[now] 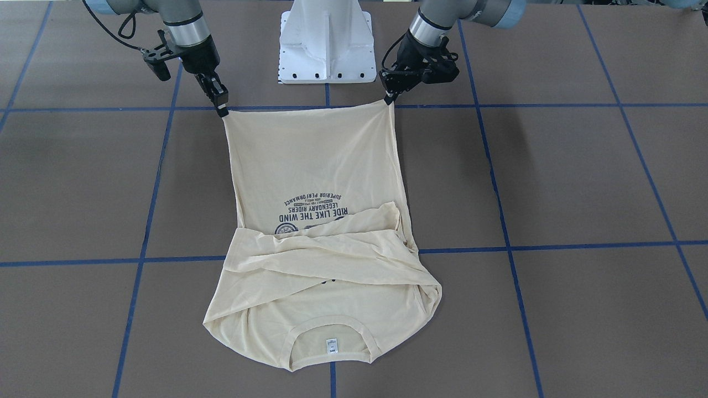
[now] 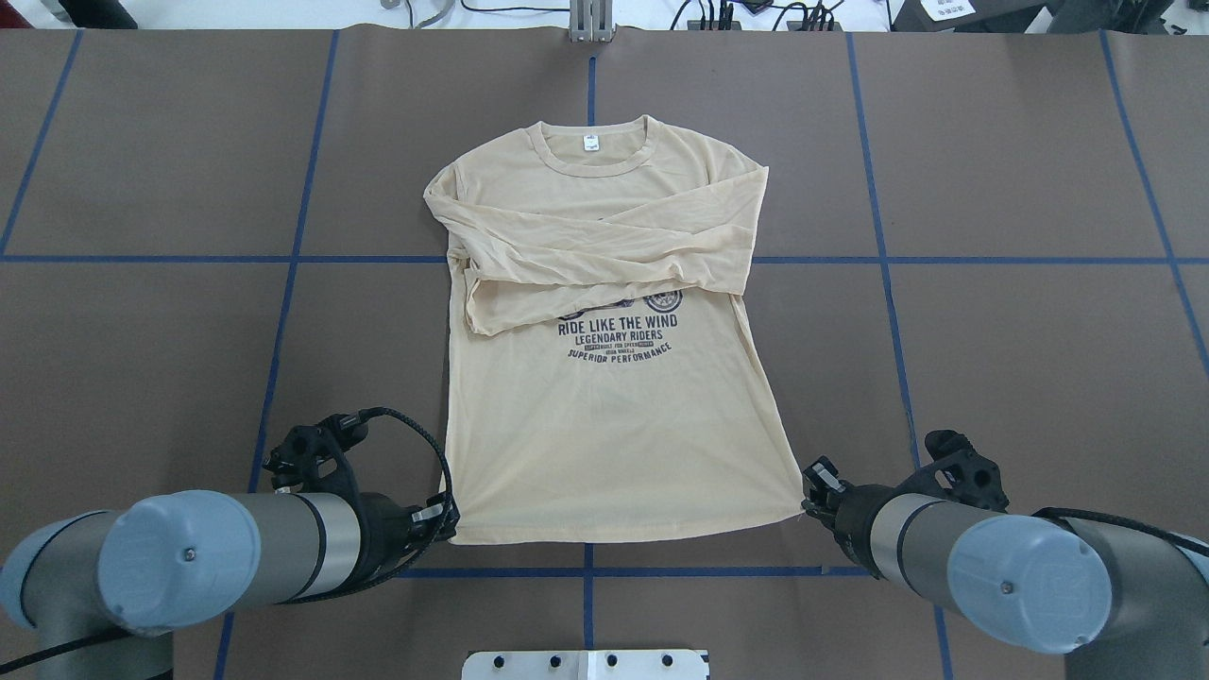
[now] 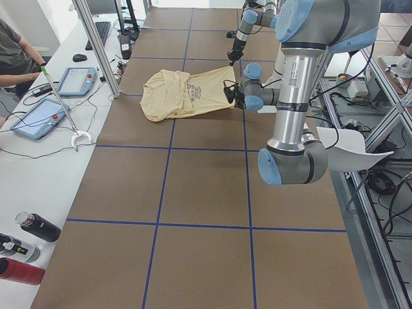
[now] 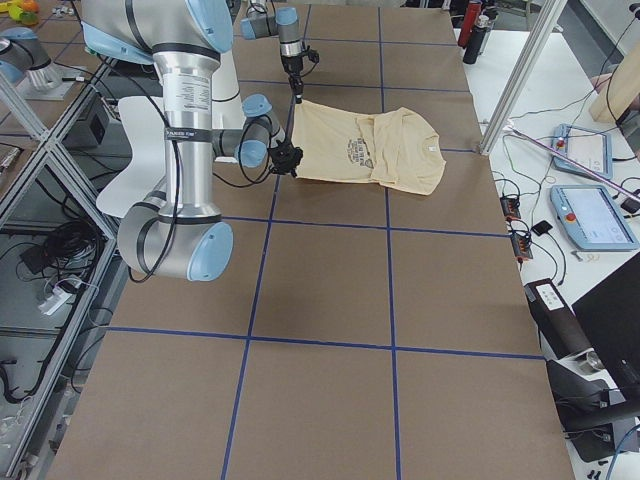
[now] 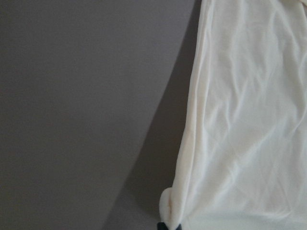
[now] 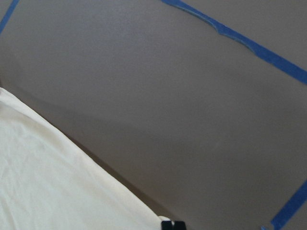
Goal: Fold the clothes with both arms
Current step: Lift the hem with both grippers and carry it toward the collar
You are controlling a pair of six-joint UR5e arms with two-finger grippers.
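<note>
The cream-yellow T-shirt [image 1: 315, 166] lies print up on the brown table, both long sleeves folded across the chest and the neck label at the far end from me [image 2: 590, 144]. My left gripper [image 1: 390, 100] is shut on one hem corner; it also shows in the overhead view [image 2: 451, 522]. My right gripper [image 1: 222, 110] is shut on the other hem corner and shows overhead too [image 2: 810, 495]. The hem is stretched straight between them, just off the table. The left wrist view shows the shirt's side edge [image 5: 240, 120]. The right wrist view shows its hem corner [image 6: 57, 182].
The white pedestal base [image 1: 326, 44] stands just behind the hem. Blue tape lines [image 1: 498, 105] grid the table. An operator's bench with tablets [image 3: 38, 116] and bottles [image 3: 35, 228] runs along the far side.
</note>
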